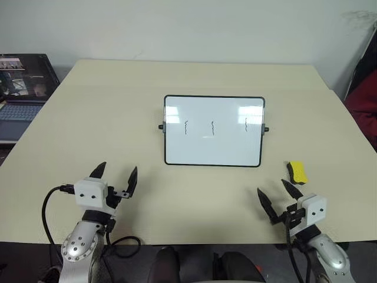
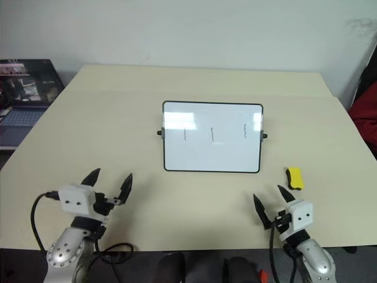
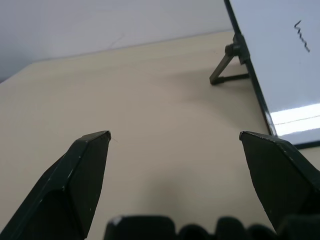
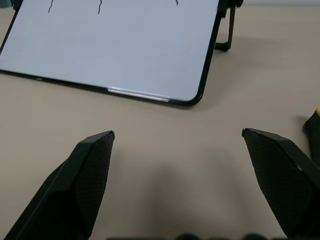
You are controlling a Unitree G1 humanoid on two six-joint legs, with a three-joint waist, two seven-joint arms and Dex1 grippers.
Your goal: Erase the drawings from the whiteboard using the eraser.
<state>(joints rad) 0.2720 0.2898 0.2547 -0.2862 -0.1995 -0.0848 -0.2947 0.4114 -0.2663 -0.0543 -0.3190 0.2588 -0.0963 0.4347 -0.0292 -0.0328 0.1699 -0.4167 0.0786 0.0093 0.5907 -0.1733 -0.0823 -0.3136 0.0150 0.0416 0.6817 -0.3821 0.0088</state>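
Observation:
The whiteboard (image 1: pixel 213 131), white with a thin black frame, stands propped at the middle of the beige table. Three short black squiggles, the drawings (image 1: pixel 212 127), run across its upper half. The yellow eraser (image 1: pixel 297 171) with a dark face lies on the table to the right of the board's near corner. My right gripper (image 1: pixel 275 197) hovers open just in front and left of the eraser, apart from it. My left gripper (image 1: pixel 116 175) is open over the near left of the table, nothing between its fingers. The board's edge shows in the left wrist view (image 3: pixel 280 65) and the right wrist view (image 4: pixel 110 45).
The table (image 1: pixel 118 118) stretches wide around the board. An open laptop (image 1: pixel 20 88) sits off the table's far left corner. A red object (image 1: pixel 362 109) stands beyond the right edge. A black cable (image 1: pixel 50 218) loops by my left arm.

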